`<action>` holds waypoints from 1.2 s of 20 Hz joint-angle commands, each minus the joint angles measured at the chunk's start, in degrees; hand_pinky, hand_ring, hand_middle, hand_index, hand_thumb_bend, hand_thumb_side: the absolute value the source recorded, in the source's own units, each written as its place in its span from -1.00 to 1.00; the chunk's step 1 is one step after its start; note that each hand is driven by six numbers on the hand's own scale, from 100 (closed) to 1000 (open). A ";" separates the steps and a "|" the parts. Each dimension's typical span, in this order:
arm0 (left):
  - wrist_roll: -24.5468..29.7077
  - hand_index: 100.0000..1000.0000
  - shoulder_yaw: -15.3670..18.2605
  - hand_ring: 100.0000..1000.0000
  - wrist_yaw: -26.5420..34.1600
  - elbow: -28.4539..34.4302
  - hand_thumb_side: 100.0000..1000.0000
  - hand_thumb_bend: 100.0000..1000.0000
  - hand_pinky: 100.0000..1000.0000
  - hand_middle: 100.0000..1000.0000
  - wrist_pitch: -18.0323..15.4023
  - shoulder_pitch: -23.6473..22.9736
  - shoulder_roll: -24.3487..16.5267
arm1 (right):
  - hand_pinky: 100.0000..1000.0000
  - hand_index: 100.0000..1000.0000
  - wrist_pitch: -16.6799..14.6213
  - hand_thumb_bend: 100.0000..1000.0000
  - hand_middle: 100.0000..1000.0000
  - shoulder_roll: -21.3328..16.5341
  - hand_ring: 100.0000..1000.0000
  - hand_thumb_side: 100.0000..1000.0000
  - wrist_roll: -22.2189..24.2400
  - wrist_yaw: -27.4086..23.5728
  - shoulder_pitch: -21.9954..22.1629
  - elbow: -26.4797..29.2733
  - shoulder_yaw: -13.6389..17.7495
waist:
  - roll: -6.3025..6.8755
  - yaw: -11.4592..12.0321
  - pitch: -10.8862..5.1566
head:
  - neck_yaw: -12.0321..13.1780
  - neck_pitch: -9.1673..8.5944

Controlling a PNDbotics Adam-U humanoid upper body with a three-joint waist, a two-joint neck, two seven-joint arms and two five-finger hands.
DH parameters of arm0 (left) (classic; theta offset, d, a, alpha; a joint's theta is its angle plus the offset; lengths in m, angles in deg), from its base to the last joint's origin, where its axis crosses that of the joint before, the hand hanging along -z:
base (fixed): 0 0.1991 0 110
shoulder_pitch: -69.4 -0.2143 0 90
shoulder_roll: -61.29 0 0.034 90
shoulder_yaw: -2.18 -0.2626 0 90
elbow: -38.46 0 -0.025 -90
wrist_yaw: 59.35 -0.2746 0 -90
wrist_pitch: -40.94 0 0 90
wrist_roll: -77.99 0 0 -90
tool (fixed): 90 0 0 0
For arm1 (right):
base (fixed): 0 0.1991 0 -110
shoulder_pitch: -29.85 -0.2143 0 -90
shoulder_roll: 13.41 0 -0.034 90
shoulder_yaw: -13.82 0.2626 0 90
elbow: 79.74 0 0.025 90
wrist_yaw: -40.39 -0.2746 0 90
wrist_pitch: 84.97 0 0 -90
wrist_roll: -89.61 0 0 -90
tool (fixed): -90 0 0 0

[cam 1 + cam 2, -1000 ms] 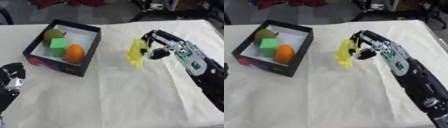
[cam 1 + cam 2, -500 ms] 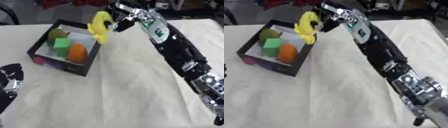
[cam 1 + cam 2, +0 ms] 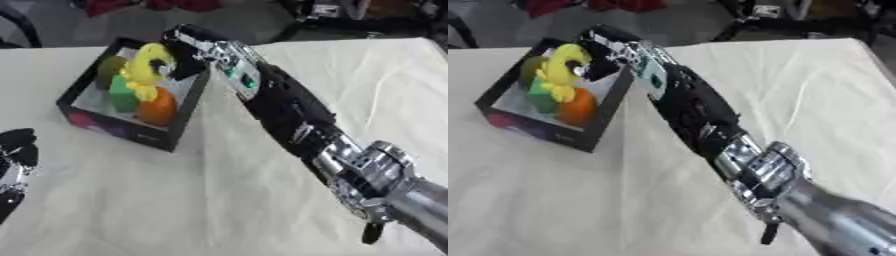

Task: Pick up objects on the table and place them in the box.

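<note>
**Right hand holds the yellow toy over the box**

Left eye view: The right arm reaches from the lower right corner diagonally across the cream-covered surface (image 3: 219, 200) to the black box (image 3: 122, 131) at the upper left. The right hand (image 3: 185, 55) is above the box's right wall, its fingers (image 3: 168, 64) curled round a yellow toy (image 3: 145, 70), which hangs over the open interior. The toy has a rounded upper part and a narrower part pointing down. Inside the box lie an orange round object (image 3: 157, 107) near the front right wall, a green block (image 3: 121, 96) just beside it to the left, and an olive-green round object (image 3: 108, 70) toward the back. The yellow toy overlaps all three here; whether it touches them cannot be told. The left hand (image 3: 14, 160) shows at the left edge, low down, well apart from the box; how its fingers are set cannot be told.

Right eye view: The same scene, with the box nearer the left edge. The right hand's fingers are wrapped round the yellow toy above the box's contents. The left hand does not show here.
</note>
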 commanded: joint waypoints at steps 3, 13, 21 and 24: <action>0.25 0.36 -0.07 0.59 0.34 0.82 0.20 -0.54 0.53 0.45 0.01 0.86 -0.15 | 0.46 0.88 0.16 -0.18 0.62 -0.01 0.45 0.32 -2.22 -1.52 -0.80 2.17 0.12 | 0.81 -0.28 0.39 | 0.04 -0.08; -5.02 0.35 3.08 0.57 0.53 1.00 0.18 -0.61 0.51 0.43 1.48 -0.78 -2.21 | 0.33 0.75 2.72 -0.85 0.38 -14.94 0.30 0.01 -8.90 -32.57 17.22 38.43 -0.88 | -1.64 -7.02 -1.64 | 7.77 -0.08; -9.00 0.45 4.07 0.58 2.95 1.29 0.29 -0.72 0.50 0.45 1.14 -2.35 -3.32 | 0.24 0.65 5.31 -0.92 0.21 -17.35 0.16 0.04 -19.38 -43.15 44.71 57.11 7.32 | -1.78 -10.97 -2.58 | 12.48 -0.08; -9.30 0.48 4.23 0.59 3.59 1.17 0.32 -0.73 0.50 0.46 0.88 -2.79 -3.13 | 0.24 0.59 4.36 -0.94 0.24 -14.67 0.17 -0.01 -19.97 -43.48 50.52 58.23 8.37 | -1.45 -12.15 -2.76 | 13.20 -0.08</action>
